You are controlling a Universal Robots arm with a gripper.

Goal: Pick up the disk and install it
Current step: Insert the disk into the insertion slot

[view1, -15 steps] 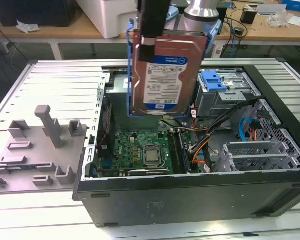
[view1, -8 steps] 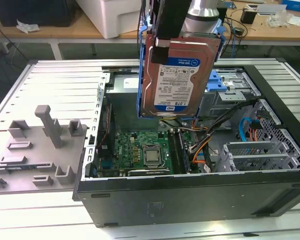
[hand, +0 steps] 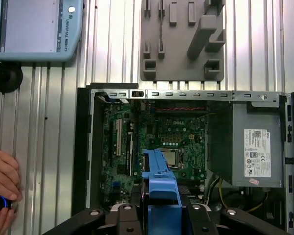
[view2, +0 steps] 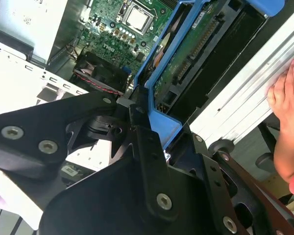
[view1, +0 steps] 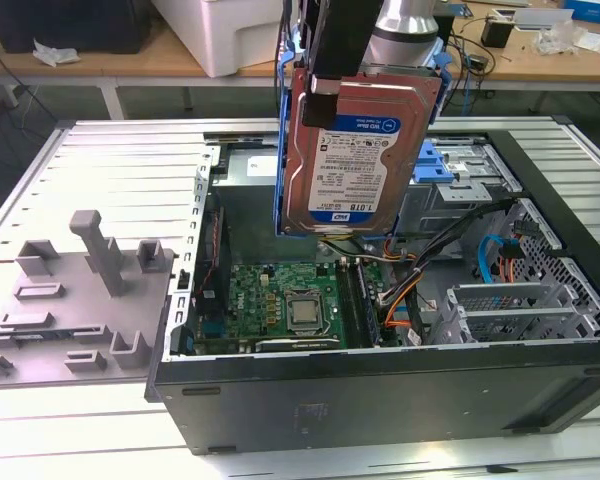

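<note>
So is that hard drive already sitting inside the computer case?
No, the disk hangs upright in the air above the open computer case.

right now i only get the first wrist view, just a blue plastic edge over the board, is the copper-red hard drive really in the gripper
Observer: Yes. In the exterior view the gripper is shut on the top of the flat copper-red disk with the white-and-blue label, which hangs upright in its blue carrier frame.
Operator: down in the case yet
Observer: No. Its lower edge is well off the green motherboard inside the open black computer case.
Operator: where's the bay
Observer: The grey metal drive cage, with a blue plastic bracket on top, sits to the exterior view's right of the disk.
</note>
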